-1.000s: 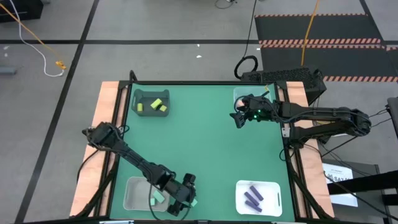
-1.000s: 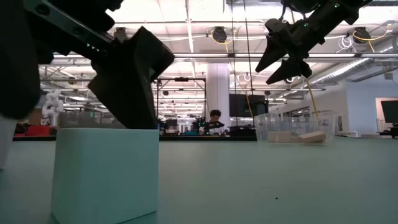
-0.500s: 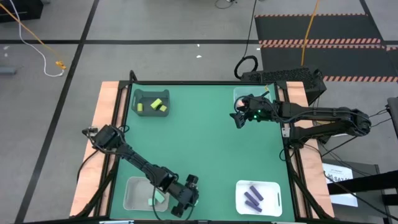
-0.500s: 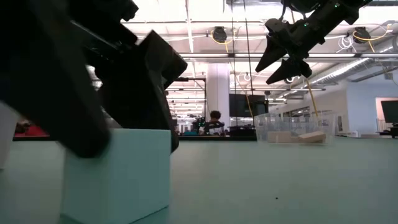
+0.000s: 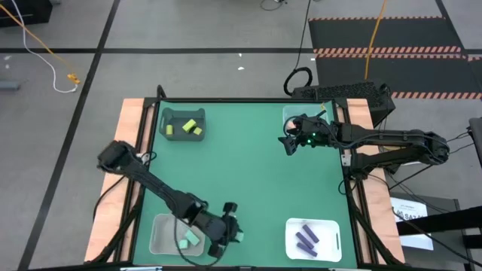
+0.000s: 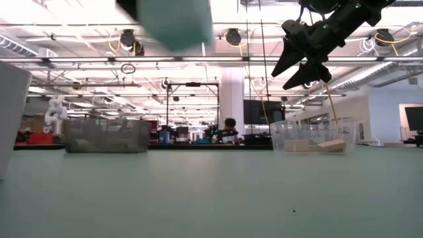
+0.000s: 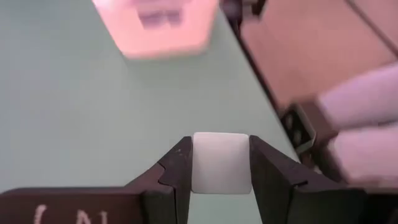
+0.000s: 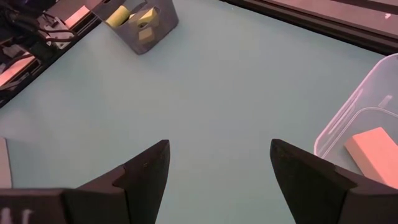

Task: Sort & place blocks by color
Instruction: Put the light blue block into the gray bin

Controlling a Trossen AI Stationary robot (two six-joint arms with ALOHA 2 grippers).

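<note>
One mint teal cube (image 7: 221, 163) sits pinched between the fingers of my left gripper (image 5: 230, 235), flat faces square against the pads; it is as wide as it is long, so I read no long axis on it, and its surface looks smooth and matte. In the high view that gripper hangs over the table's near edge, just beside the frosted white bin (image 5: 161, 228), which holds two more teal blocks (image 5: 187, 239). In the low view the held cube (image 6: 175, 23) is well clear of the green mat (image 6: 211, 198). My right gripper (image 5: 288, 144) waits over the far right of the table with its fingers spread wide and nothing between them. Near it the clear plastic bin (image 8: 373, 106) holds a salmon pink bar (image 8: 372, 146) lying flat. The dark grey bin (image 5: 181, 124) at the far left holds yellow-green blocks (image 5: 194, 126), and the white tray (image 5: 312, 239) at the near right holds purple bars (image 5: 307, 237) lying roughly parallel, slanted across it.
</note>
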